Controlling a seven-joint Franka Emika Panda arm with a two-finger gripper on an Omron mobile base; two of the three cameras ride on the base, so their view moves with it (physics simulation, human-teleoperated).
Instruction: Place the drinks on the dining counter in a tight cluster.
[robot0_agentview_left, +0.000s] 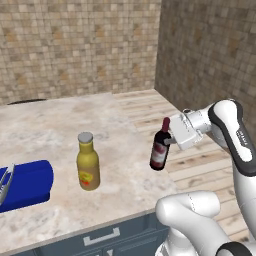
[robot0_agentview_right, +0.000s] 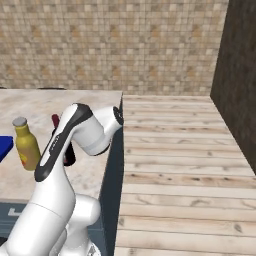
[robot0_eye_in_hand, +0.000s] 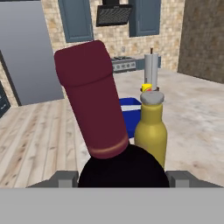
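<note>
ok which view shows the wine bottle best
The left base view: the whole wine bottle shows there, red top to base, tilted at the counter's edge with the gripper at its neck. The hand view has just its neck and shoulder, up close. In the right base view the arm hides most of it.

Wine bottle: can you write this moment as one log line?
gripper: shut on wine bottle | bottle: tilted, at dining counter edge | yellow bottle: upright, apart

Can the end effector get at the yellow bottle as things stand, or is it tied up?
Probably not yet. The end effector is closed around the wine bottle, held tilted at the dining counter edge. The yellow bottle stands upright nearby with open counter between them, so the path looks free once the wine bottle is released.
</note>
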